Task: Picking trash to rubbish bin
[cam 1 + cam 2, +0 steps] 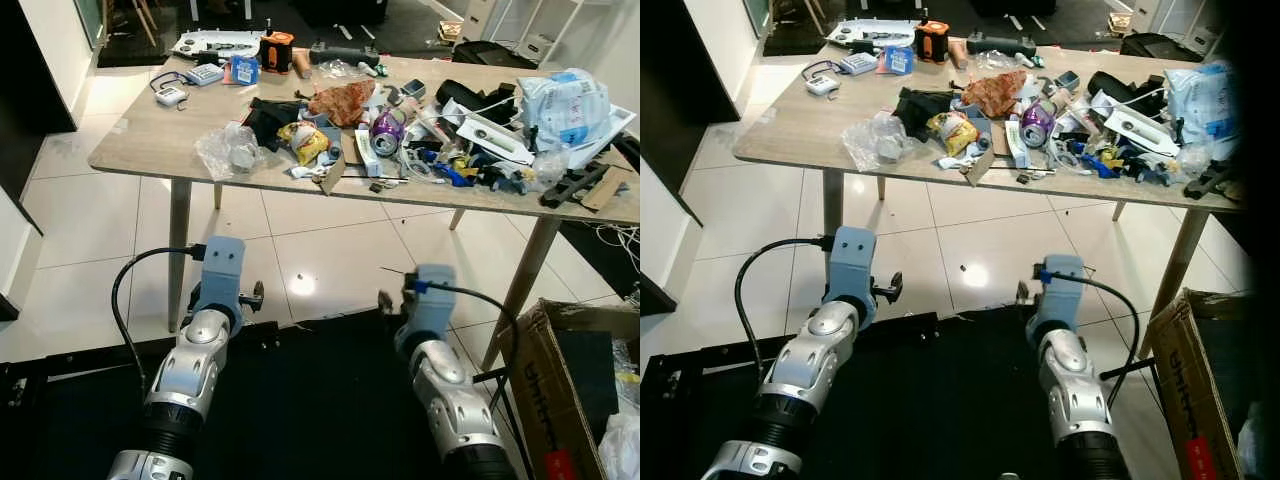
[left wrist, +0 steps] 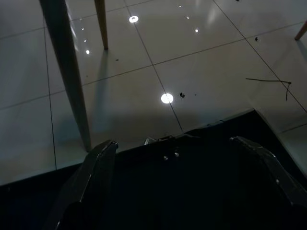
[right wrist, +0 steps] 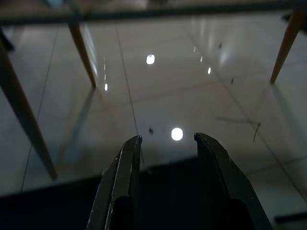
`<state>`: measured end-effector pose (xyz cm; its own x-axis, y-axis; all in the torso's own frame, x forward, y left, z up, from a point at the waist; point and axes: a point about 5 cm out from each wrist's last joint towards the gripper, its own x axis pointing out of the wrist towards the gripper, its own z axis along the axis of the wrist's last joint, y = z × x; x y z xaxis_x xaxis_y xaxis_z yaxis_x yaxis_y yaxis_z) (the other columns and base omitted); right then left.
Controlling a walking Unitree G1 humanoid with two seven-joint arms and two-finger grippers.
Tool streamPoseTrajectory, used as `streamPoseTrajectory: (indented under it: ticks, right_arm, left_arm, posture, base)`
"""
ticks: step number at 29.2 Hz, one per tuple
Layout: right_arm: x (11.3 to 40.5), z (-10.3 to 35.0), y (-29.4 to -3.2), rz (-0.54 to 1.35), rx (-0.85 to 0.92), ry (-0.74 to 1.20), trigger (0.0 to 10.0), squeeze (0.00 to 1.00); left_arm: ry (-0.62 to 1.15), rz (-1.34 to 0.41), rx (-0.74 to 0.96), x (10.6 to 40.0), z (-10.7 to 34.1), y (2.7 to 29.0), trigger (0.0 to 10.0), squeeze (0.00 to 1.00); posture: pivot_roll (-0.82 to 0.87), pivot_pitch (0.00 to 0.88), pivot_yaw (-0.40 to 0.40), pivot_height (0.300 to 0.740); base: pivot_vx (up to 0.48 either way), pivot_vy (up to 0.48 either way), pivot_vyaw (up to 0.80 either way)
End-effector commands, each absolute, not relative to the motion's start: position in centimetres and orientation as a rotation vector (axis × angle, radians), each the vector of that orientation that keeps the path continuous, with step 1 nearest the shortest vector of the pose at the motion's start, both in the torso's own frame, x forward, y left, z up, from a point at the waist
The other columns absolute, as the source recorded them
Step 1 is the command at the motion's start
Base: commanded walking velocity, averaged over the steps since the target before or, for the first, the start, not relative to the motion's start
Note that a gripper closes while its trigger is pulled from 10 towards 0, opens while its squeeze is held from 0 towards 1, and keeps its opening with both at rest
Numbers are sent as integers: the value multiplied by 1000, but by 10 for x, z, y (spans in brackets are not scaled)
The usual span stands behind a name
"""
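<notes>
Trash is spread across a wooden table [image 1: 140,140] ahead of me: a crumpled clear plastic bag [image 1: 232,148], a yellow snack wrapper [image 1: 305,140], a purple can [image 1: 385,130] and a reddish wrapper [image 1: 343,100]. An open cardboard box [image 1: 560,390] with rubbish inside stands on the floor at my lower right. Both arms are held at about table-top height, short of the table. In the left wrist view, my left gripper [image 2: 172,142] is wide open and holds nothing. In the right wrist view, my right gripper [image 3: 168,138] is open with a narrower gap, also holding nothing.
The table's right half is piled with cables, white packaging [image 1: 565,105] and black parts. Slanted wooden legs [image 1: 178,240] stand on glossy white tiles. A black mat [image 1: 320,400] lies under my arms. A dark cabinet [image 1: 15,150] is at the left.
</notes>
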<state>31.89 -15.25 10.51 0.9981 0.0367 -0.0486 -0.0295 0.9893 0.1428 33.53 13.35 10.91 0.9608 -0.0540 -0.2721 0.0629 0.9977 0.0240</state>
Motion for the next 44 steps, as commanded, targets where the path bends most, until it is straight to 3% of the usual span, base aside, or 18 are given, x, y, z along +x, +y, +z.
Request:
streamPoseTrajectory:
  ticks: [1,44]
  right_arm:
    - [317,106,-155,23,152,37,10000,0]
    - [320,108,-158,4,148,18,10000,0]
  left_arm:
    - [282,-56,9,331,104,134,10000,0]
    - [273,-60,-58,329,110,132,10000,0]
  posture:
    - [17,106,-16,740]
    - [14,116,-35,740]
  base:
    - [0,0,0]
    - [26,0,0]
